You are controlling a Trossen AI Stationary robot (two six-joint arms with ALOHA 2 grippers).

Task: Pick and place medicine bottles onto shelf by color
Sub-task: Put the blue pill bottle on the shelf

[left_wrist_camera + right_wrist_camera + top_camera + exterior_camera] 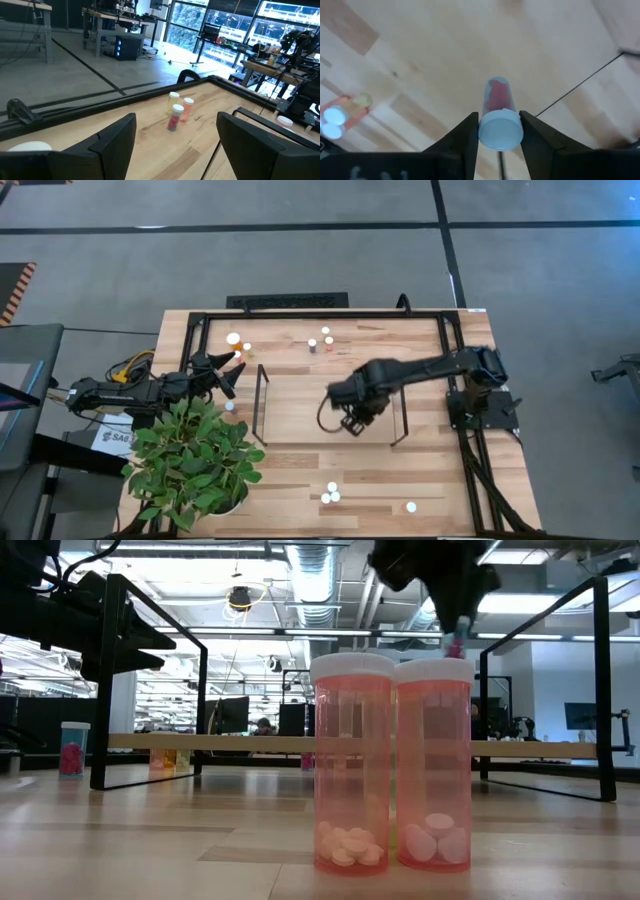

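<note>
One red-filled bottle (pixel 498 112) sits clamped by its cap in the right tool (pixel 353 423), hanging above the shelf (pixel 300 395) between its wire ends, long axis pointing down at the wood. Left tool (pixel 228 370) waits open, farther off, beside the shelf's end. Height above the wood is hard to judge.

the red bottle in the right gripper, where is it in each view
High view: hidden under the right gripper, over the shelf.
Low view: the red bottle hangs near the top, above the two orange bottles.
Left wrist view: not in it.
Right wrist view: centre, white cap between the fingers, red body pointing at the wood.
Shared landmark: the shelf's black wire end beside the gripper.
</note>
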